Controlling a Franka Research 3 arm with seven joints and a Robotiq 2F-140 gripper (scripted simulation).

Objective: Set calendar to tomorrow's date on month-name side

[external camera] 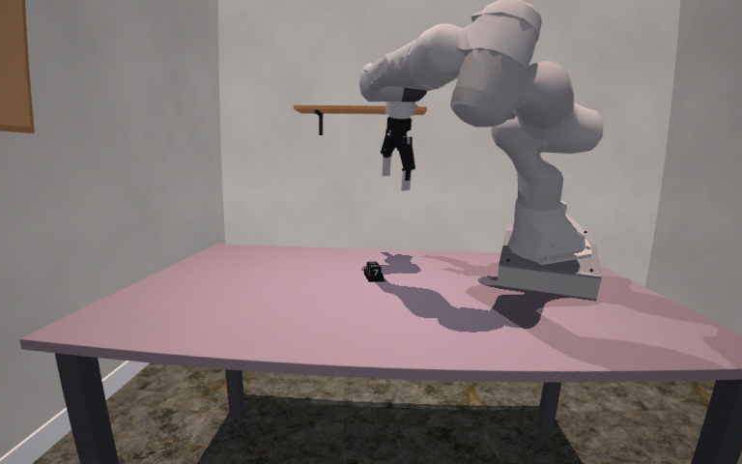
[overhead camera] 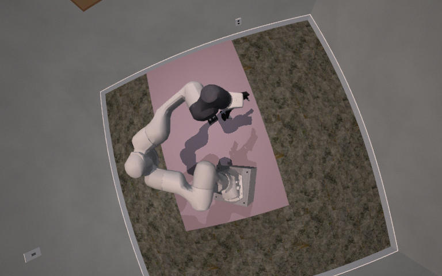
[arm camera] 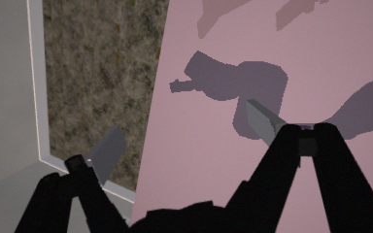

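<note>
The calendar (external camera: 373,271) is a small black block set on the pink table, near the middle. A white 7 shows on the face towards the exterior camera; its tray, second cube and month side are too small to make out. From above only a corner of the calendar (overhead camera: 212,119) shows beside my dark wrist. My gripper (external camera: 396,175) is open and empty, high above the table and a little to the right of the calendar. In the top view the gripper (overhead camera: 235,106) hangs near the table's long edge. In the wrist view the fingers straddle that edge; the calendar is out of view there.
My base (external camera: 547,270) stands on a grey plate at the right end of the table. A wooden shelf (external camera: 340,109) hangs on the back wall behind the gripper. Stone-patterned floor (arm camera: 102,73) lies beyond the table edge.
</note>
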